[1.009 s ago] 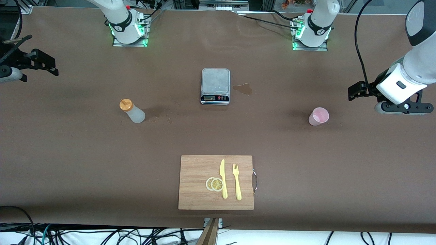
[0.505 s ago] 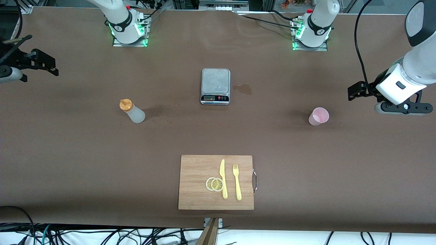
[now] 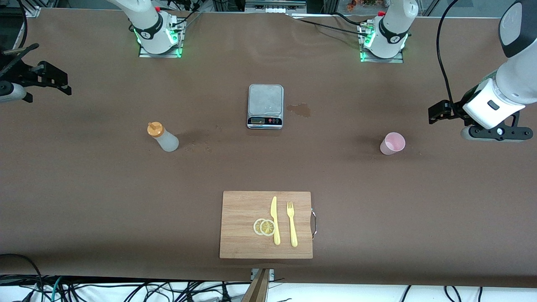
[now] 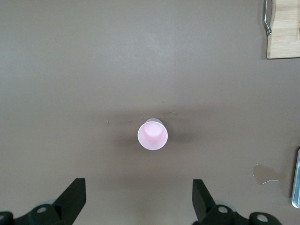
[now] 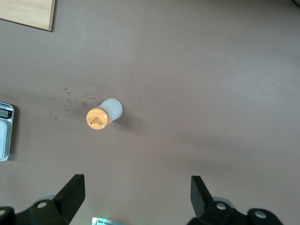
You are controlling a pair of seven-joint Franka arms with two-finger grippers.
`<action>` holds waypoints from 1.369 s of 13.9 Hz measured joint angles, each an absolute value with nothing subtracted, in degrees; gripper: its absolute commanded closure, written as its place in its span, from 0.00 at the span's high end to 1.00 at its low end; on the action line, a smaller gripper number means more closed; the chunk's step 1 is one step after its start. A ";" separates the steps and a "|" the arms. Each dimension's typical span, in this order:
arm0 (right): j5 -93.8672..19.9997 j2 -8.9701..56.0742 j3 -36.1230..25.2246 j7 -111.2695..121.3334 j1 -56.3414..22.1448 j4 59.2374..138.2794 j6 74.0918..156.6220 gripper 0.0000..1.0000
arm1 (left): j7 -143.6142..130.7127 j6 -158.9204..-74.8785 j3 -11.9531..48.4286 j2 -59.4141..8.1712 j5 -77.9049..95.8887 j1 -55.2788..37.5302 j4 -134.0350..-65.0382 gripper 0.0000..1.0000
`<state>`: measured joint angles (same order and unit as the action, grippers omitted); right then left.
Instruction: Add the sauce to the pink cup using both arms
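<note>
One sauce bottle (image 3: 162, 137) standing toward right arm's end, one pink cup (image 3: 392, 143) toward left arm's. Left gripper (image 4: 138, 199) and right gripper (image 5: 136, 196) hovering above table (image 3: 84, 188), fingers apart. No legible writing.

table (image 3: 105, 188): plain brown, with a darker wet stain (image 3: 299, 110) beside the scale. bottle (image 3: 167, 140): translucent whitish body, orange cap (image 3: 155, 129). cup (image 3: 392, 143): pale pink, plain wall. scale (image 3: 265, 106): grey metal top, black display strip with red buttons. board (image 3: 239, 224): light wood grain. knife (image 3: 275, 220) and fork (image 3: 291, 224): yellow. lemon slices (image 3: 264, 227): pale yellow with white rims. arms: white with black joints; left gripper (image 4: 138, 199) and right gripper (image 5: 136, 197): black.
</note>
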<state>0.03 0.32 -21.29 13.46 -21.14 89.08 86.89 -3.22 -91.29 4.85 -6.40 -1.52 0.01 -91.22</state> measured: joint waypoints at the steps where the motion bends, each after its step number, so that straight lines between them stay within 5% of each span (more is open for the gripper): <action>1: 0.03 0.34 -21.29 13.45 -21.13 89.08 86.88 1.00 | -3.22 -91.28 4.85 -6.41 -1.52 0.01 -91.22 1.00; 19: 0.01 0.37 -21.32 13.43 -20.88 89.08 86.82 1.00 | -0.63 -90.55 4.84 -7.47 -1.52 0.20 -91.30 1.00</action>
